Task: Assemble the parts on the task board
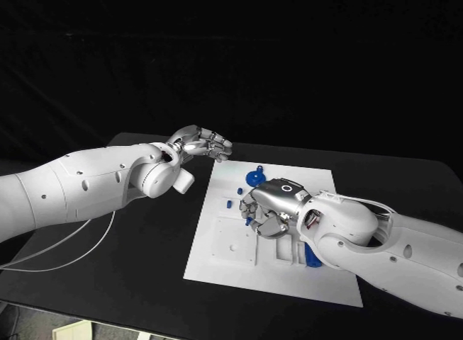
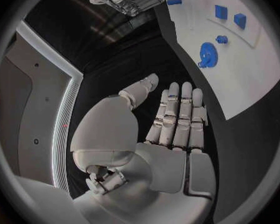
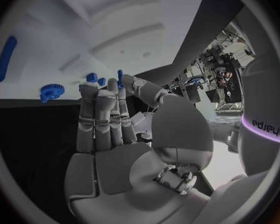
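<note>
Several blue parts [image 1: 254, 176] on white task board [image 1: 231, 265], black table [image 1: 108, 269]

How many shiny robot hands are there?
2. The left hand is above the black table, just past the far left corner of the white task board. The right hand is over the board's middle.

The silver right hand [image 1: 269, 205] hides the white task board's [image 1: 231, 265] middle; whether its fingers touch a small blue part cannot be told.
</note>
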Controlling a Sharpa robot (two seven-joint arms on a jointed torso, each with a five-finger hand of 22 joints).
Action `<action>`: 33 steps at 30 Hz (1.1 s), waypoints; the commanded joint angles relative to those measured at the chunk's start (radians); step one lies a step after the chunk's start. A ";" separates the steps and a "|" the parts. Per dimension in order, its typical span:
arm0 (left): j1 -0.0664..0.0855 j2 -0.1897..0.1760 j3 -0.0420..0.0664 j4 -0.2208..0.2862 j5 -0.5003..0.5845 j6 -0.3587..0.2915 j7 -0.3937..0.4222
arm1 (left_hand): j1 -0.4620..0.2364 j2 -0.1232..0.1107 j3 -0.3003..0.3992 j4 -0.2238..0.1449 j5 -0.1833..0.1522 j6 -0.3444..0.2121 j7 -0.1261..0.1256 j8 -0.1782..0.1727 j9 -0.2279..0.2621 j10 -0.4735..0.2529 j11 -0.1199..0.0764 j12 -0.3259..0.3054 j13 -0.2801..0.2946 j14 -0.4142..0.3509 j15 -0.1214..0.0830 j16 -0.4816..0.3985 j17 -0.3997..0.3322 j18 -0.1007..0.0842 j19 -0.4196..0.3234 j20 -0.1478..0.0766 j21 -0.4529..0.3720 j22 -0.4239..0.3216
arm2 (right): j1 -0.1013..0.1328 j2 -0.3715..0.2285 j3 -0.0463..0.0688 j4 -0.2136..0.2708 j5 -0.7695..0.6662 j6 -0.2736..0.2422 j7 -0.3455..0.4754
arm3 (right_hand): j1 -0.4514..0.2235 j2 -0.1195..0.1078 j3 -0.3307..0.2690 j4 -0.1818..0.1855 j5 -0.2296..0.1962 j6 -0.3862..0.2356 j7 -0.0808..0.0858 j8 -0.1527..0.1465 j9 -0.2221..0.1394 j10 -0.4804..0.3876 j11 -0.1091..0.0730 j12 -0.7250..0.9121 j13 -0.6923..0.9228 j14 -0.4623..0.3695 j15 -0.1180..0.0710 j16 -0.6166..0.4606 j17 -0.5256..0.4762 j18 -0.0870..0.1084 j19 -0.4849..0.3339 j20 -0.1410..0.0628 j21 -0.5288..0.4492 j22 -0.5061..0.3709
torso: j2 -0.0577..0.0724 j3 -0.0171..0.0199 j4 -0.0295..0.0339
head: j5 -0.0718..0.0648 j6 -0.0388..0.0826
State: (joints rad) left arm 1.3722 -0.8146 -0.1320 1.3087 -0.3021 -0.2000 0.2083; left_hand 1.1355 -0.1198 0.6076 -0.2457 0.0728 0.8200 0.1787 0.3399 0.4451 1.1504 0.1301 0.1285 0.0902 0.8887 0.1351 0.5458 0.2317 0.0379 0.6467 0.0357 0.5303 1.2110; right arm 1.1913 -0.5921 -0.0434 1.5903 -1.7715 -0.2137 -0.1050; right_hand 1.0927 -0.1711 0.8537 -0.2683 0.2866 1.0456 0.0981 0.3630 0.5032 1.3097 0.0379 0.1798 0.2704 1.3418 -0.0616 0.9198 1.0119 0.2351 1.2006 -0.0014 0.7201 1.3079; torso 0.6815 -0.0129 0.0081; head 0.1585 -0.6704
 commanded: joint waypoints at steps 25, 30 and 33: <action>0.001 0.006 0.001 -0.003 0.008 0.006 0.008 | -0.009 -0.001 -0.002 0.007 0.007 -0.008 -0.001 0.000 -0.001 0.003 0.004 -0.008 -0.002 0.006 0.001 -0.008 0.002 0.012 -0.007 0.000 -0.006 0.004 | -0.034 0.012 -0.019 -0.017 -0.047 0.018 -0.005 | 0.001 0.003 0.000 -0.004 0.001 0.009 0.002 0.003 0.004 0.011 -0.003 -0.005 0.005 -0.008 -0.015 0.010 -0.001 0.027 -0.002 -0.008 0.011 0.020 | -0.001 -0.0001 -0.0006 | 0.019 -0.014; 0.001 0.003 0.001 -0.002 0.006 0.014 0.001 | -0.010 -0.001 -0.002 0.007 0.007 -0.008 -0.001 0.001 -0.001 0.002 0.004 -0.009 -0.003 0.006 0.001 -0.008 0.003 0.012 -0.007 0.000 -0.006 0.004 | -0.034 0.006 -0.020 -0.021 -0.045 0.023 -0.009 | 0.000 0.003 0.000 -0.003 0.002 0.009 0.002 0.003 0.004 0.011 -0.003 -0.006 0.005 -0.008 -0.015 0.011 -0.001 0.027 -0.002 -0.008 0.012 0.020 | 0.000 -0.0006 -0.0006 | 0.020 -0.017; 0.001 0.002 0.001 -0.002 0.006 0.014 0.000 | -0.010 -0.002 -0.003 0.007 0.006 -0.008 -0.001 0.001 -0.001 0.002 0.005 -0.009 -0.003 0.005 0.001 -0.009 0.003 0.012 -0.007 0.000 -0.006 0.005 | -0.034 0.006 -0.022 -0.026 -0.042 0.022 -0.005 | 0.000 0.003 0.000 -0.003 0.002 0.009 0.002 0.003 0.004 0.011 -0.003 -0.006 0.005 -0.008 -0.015 0.011 -0.001 0.027 -0.001 -0.008 0.012 0.020 | 0.000 -0.0002 -0.0014 | 0.021 -0.018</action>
State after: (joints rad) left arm 1.3722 -0.8130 -0.1320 1.3047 -0.2991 -0.1981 0.2054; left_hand 1.1356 -0.1198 0.6050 -0.2431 0.0727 0.8200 0.1786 0.3399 0.4452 1.1504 0.1301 0.1236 0.0889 0.8887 0.1351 0.5420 0.2333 0.0378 0.6468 0.0357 0.5303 1.2139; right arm 1.1586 -0.5859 -0.0643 1.5674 -1.8070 -0.2070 -0.1098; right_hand 1.0925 -0.1713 0.8535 -0.2684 0.2856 1.0481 0.1007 0.3597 0.5057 1.3125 0.0333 0.1797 0.2741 1.3419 -0.0645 0.9255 1.0120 0.2346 1.1982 -0.0034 0.7279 1.3081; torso 0.6812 -0.0133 0.0074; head 0.1780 -0.6877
